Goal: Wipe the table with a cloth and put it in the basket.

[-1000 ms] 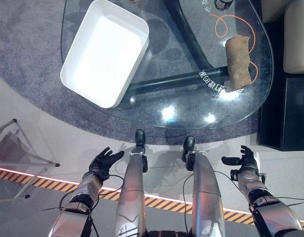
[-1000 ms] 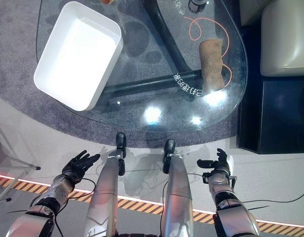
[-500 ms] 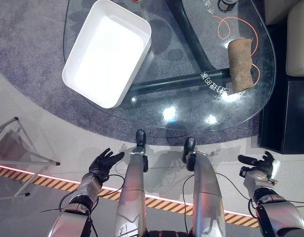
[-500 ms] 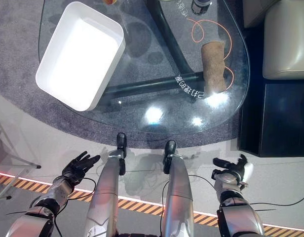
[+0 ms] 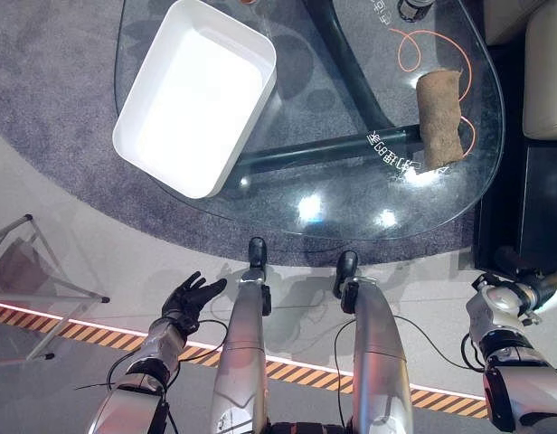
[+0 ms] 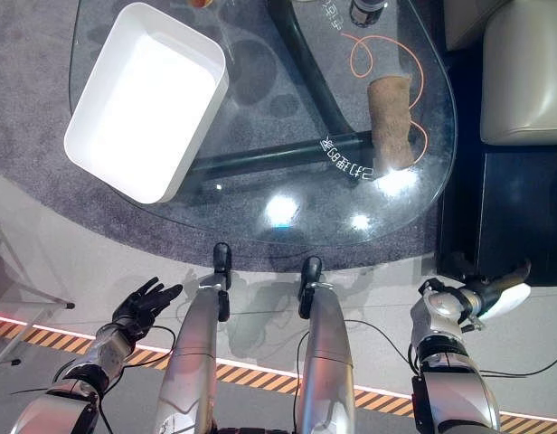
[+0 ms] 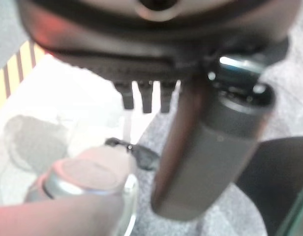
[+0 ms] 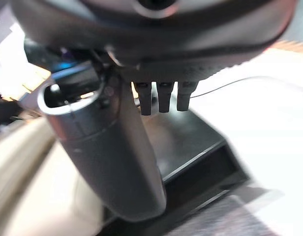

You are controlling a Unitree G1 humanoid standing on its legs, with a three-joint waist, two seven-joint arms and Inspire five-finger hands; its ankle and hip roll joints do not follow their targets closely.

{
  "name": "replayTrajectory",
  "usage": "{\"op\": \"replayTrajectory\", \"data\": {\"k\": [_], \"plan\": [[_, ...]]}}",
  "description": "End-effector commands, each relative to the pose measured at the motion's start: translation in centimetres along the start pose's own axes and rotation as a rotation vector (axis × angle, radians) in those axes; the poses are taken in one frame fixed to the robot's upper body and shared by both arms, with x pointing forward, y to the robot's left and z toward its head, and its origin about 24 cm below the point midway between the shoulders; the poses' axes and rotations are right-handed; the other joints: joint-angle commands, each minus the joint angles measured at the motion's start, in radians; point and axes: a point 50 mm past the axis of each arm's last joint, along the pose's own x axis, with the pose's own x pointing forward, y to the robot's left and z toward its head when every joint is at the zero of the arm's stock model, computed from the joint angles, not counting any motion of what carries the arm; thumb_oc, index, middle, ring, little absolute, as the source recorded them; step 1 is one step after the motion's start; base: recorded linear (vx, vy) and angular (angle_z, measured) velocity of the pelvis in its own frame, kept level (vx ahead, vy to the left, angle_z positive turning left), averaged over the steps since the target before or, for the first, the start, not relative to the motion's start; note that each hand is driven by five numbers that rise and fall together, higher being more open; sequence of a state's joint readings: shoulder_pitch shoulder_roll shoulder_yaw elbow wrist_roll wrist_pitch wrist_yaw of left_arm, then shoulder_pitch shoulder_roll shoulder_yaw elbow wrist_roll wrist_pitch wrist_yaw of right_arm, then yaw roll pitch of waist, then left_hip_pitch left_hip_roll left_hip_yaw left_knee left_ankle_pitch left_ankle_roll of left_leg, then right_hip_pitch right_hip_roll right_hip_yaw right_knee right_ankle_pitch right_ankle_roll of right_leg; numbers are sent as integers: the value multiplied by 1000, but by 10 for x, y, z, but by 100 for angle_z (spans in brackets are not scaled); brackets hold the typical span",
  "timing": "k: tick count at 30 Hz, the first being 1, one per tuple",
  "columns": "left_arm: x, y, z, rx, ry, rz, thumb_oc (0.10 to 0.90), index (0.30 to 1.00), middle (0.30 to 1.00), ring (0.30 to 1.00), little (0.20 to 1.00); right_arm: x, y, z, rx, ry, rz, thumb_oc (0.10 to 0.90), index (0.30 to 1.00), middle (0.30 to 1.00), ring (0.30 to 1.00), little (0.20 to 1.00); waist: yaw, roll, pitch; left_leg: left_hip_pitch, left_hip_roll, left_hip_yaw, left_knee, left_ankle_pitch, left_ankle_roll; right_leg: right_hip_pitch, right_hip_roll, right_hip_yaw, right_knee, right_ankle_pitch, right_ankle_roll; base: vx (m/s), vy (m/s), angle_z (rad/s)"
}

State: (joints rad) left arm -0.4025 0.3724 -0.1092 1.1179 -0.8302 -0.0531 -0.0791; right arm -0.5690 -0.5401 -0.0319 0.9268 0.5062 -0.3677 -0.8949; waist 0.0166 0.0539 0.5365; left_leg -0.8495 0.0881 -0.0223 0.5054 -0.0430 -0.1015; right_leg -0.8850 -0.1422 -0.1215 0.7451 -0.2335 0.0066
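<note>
Since a second ago your right hand (image 6: 482,294) has swung outward from beside the leg and up, toward the black cabinet (image 5: 523,208). Its fingers are straight and relaxed, holding nothing. Your left hand (image 5: 190,298) hangs low on the other side, fingers spread, empty. The cloth (image 5: 440,106) lies rolled on the glass table near its right edge, on an orange cord loop (image 5: 414,41), well apart from both hands. The white basket (image 5: 195,95) sits on the table's left part, well apart from the cloth.
</note>
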Motion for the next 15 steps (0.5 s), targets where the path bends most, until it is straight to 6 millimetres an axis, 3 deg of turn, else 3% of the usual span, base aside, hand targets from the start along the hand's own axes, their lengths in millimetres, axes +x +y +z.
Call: {"op": "replayTrajectory", "data": {"k": [1,3,9,15], "plan": [[-13,36,-16,0,29,107,800,900,900,900,900,7,-4,56,85,-326,-55,800,900,900,900,900,-23,-1,-16,21,-69,22,79,-57,65,59,30,29,-160,139,40,0,0,0],[-13,34,-16,-5,25,103,800,900,900,900,900,-5,8,76,145,-428,1,800,900,900,900,900,-27,-2,-16,29,-68,24,66,-55,64,65,31,30,-170,138,43,0,0,0],[-14,34,-18,-14,26,96,800,900,900,900,900,-32,29,111,224,-575,124,800,900,900,900,900,-34,-2,-16,52,-69,34,40,-49,63,83,33,29,-190,132,42,-1,5,0],[-14,31,-21,-17,29,88,800,900,900,900,900,-45,40,124,225,-640,182,800,900,900,900,900,-34,1,-16,57,-70,42,31,-46,62,87,31,27,-200,132,39,0,3,-1]]}}
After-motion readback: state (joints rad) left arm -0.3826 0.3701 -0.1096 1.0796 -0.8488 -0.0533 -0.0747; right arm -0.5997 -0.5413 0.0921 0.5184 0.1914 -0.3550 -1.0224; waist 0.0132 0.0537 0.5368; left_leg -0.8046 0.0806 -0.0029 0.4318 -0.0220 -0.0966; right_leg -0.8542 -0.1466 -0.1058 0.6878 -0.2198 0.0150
